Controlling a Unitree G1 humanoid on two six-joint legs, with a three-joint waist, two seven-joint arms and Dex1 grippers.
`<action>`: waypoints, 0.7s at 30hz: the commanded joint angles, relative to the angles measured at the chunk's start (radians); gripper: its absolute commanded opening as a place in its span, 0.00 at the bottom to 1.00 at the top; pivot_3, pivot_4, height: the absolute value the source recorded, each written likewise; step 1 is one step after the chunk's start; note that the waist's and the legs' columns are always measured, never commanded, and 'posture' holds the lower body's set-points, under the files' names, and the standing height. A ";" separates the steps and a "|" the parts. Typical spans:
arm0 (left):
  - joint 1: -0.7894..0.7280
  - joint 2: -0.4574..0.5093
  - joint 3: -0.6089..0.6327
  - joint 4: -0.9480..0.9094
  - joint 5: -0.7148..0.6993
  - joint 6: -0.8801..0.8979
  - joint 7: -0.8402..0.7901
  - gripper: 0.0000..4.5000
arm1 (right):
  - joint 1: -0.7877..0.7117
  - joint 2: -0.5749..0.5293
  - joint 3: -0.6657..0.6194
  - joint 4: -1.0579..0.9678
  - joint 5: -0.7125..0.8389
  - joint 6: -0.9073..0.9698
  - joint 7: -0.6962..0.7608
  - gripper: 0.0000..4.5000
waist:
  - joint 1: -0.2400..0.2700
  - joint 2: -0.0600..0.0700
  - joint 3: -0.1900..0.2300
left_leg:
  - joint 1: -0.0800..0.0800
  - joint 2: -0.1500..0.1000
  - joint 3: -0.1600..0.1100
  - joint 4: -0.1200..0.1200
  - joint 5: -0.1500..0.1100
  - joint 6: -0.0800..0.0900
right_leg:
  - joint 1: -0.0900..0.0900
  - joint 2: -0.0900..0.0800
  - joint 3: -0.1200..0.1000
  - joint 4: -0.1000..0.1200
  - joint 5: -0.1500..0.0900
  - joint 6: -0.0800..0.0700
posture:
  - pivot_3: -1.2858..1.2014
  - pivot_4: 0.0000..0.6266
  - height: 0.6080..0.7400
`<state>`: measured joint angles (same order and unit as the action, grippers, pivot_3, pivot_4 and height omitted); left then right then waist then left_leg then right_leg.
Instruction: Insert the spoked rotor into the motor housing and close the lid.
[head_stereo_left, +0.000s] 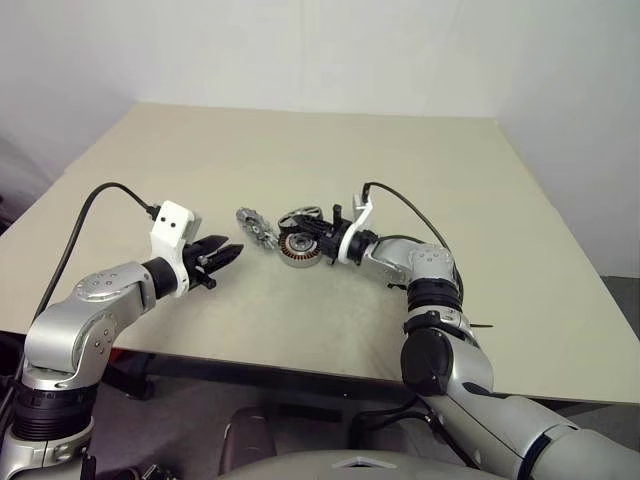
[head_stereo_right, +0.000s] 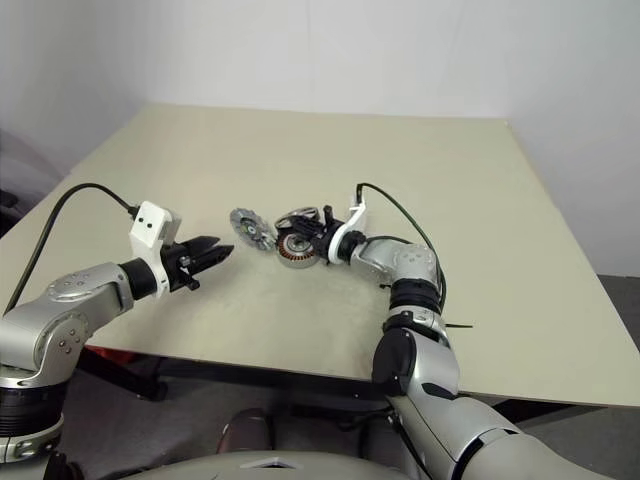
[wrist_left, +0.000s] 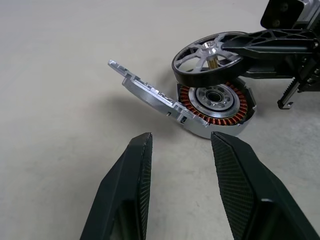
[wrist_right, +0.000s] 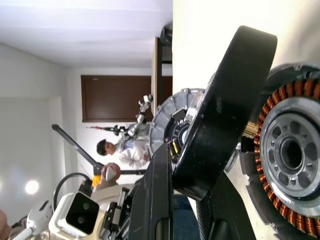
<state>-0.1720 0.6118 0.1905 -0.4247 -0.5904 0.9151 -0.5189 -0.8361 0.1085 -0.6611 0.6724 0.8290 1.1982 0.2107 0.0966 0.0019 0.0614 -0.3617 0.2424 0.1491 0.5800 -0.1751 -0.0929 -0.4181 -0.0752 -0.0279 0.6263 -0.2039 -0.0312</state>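
Observation:
The motor housing (wrist_left: 216, 104), a round ring with copper windings and a silver centre, lies on the table. The lid (wrist_left: 146, 91), a silver plate with a notched edge, stands tilted up from the housing's rim on the side toward my left gripper. My right gripper (head_stereo_left: 308, 228) is shut on the spoked rotor (wrist_left: 207, 57), a black-rimmed wheel with silver spokes. It holds the rotor tilted just over the housing's far edge, with its brass shaft (wrist_right: 250, 131) toward the centre. My left gripper (wrist_left: 182, 141) is open with nothing between its fingers, a short way from the lid.
The beige table (head_stereo_left: 300, 150) stretches bare around the parts; its front edge (head_stereo_left: 300, 365) is near me. A black cable (head_stereo_left: 405, 205) loops off the right wrist. Behind the parts, the right wrist view shows a person (wrist_right: 125, 150) in the room.

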 joint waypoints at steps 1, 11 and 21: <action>-0.015 0.019 0.013 -0.021 -0.006 -0.004 -0.005 0.44 | -0.001 0.008 0.001 -0.024 0.046 -0.007 0.001 0.07 | 0.000 0.000 0.000 | 0.000 0.000 0.000 0.000 0.000 0.000 | 0.000 0.000 0.000 0.000 0.000 0.000 | 0.52 0.00 1.00; -0.014 0.021 0.013 -0.019 -0.006 -0.004 -0.002 0.44 | 0.038 0.006 0.029 -0.051 0.070 0.029 0.013 0.07 | 0.000 0.000 0.000 | 0.000 0.000 0.000 0.000 0.000 0.000 | 0.000 0.000 0.000 0.000 0.000 0.000 | 0.52 0.00 1.00; -0.014 0.025 0.013 -0.018 -0.002 -0.003 0.000 0.44 | 0.054 0.009 0.054 -0.049 0.079 0.022 0.019 0.07 | 0.000 0.000 0.000 | 0.000 0.000 0.000 0.000 0.000 0.000 | 0.000 0.000 0.000 0.000 0.000 0.000 | 0.52 0.00 1.00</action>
<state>-0.1720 0.6225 0.1905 -0.4245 -0.5898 0.9155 -0.5186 -0.7765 0.1086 -0.6131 0.6577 0.8679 1.2131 0.2204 0.0968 0.0018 0.0613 -0.3618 0.2424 0.1491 0.5798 -0.1750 -0.0932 -0.4181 -0.0752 -0.0279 0.6262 -0.2039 -0.0310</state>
